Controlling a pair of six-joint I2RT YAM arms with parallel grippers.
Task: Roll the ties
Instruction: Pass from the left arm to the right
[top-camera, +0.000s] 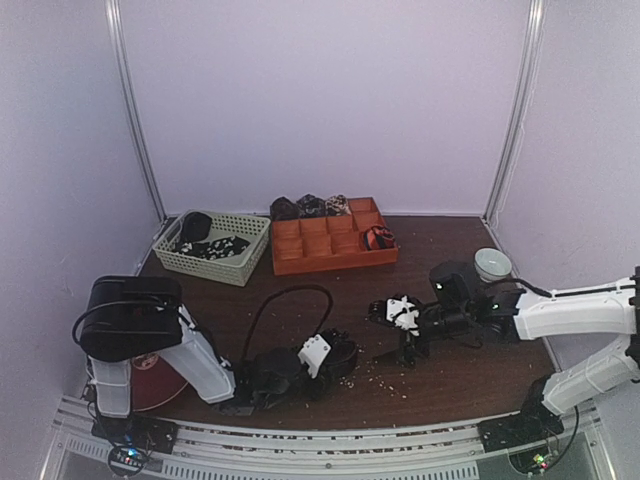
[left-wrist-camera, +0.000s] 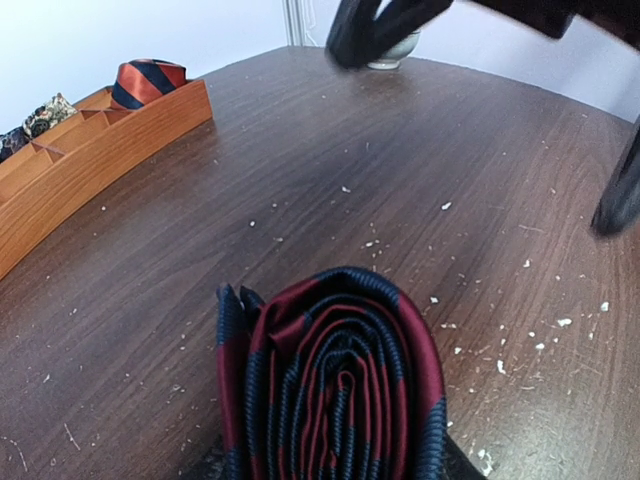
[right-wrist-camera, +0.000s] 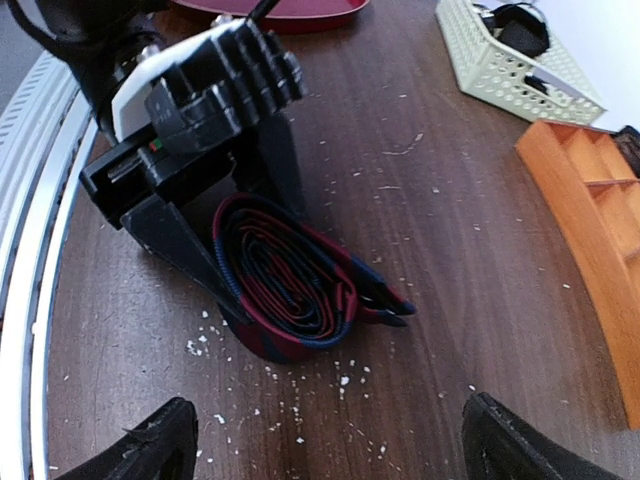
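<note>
— Left hand (right-wrist-camera: 258, 252)?
— Clamped on a rolled tie (right-wrist-camera: 300, 290), one finger pressed to each side of the coil. Navy and dark red stripes, coil standing on edge on the tabletop (top-camera: 450, 380), two loose ends poking out past the fingertips.
— Right hand (right-wrist-camera: 328, 405)?
— Spread wide, gripping nothing. Facing that coil from close by, fingers apart from the fabric.
— Around the two hands?
— Pale crumbs (left-wrist-camera: 447, 206) scattered over the dark wood, thickest between the hands.
— Beyond the left hand?
— Ahead and off to its left, an orange tray (left-wrist-camera: 90, 150) with small compartments. A striped tie (left-wrist-camera: 148, 80), orange-red and dark, coiled in the end compartment nearest that hand's line of sight. Speckled ties (left-wrist-camera: 45, 115) coiled in cells further along. Straight ahead, past the right hand's fingers, a pale bowl (left-wrist-camera: 392, 52).
— Further left again?
— A pale green lattice basket (top-camera: 212, 262) just beside the tray, dark ties (top-camera: 215, 245) lying loose inside it.
— Behind the left hand?
— A red dish (top-camera: 150, 388) on the tabletop, close to that arm's base, partly hidden by the arm
</note>
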